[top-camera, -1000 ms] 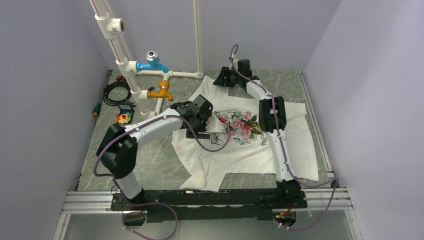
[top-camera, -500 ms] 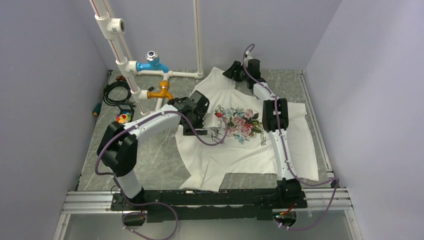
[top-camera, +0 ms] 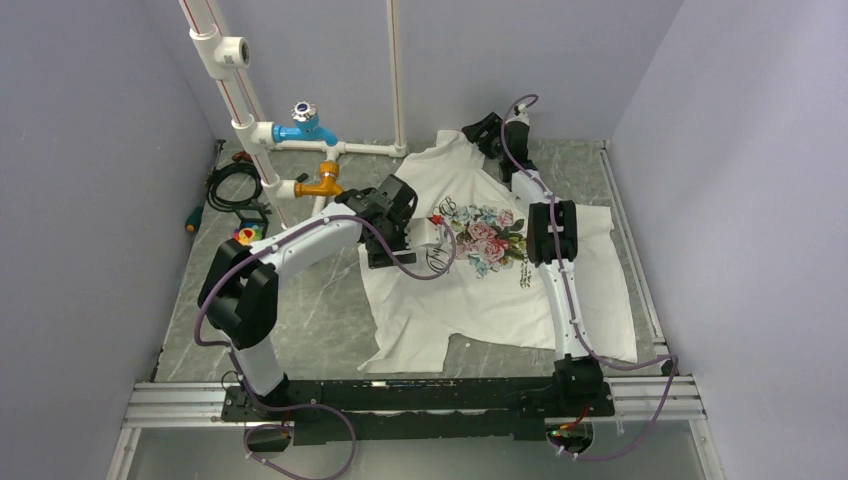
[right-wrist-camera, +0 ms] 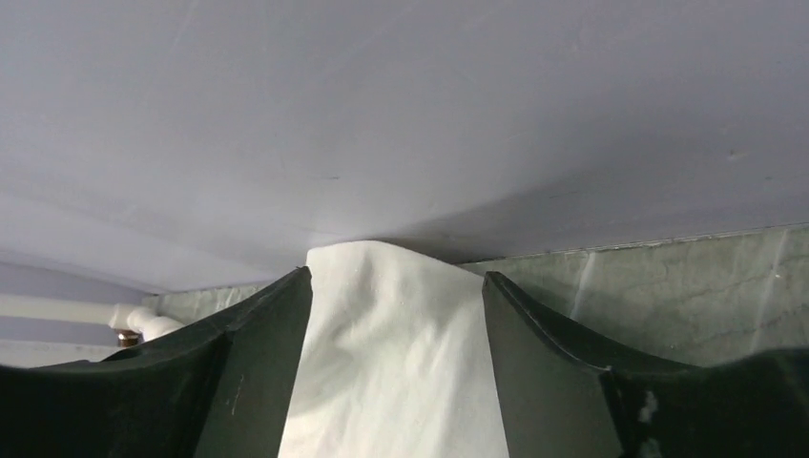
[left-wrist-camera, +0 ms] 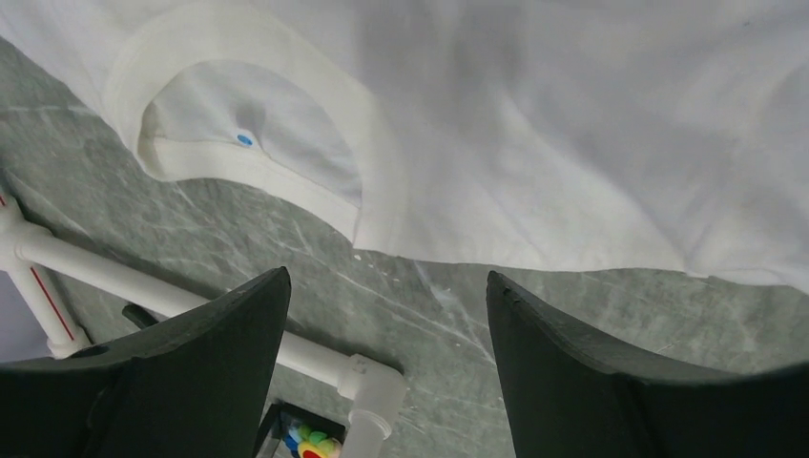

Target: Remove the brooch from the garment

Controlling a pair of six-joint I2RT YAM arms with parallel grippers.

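While our right gripper is open around the garment's far edge near the wall, our left gripper hangs wide, empty, over table beside the collar.

A: Left pincer, its fingertips from above?
B: Hidden under its own wrist.
A: The garment?
B: The right arm covers a strip of it. A red speck beside the print is too small to identify.
A: Anything else?
B: A multicoloured thing, cut off by the picture's edge.
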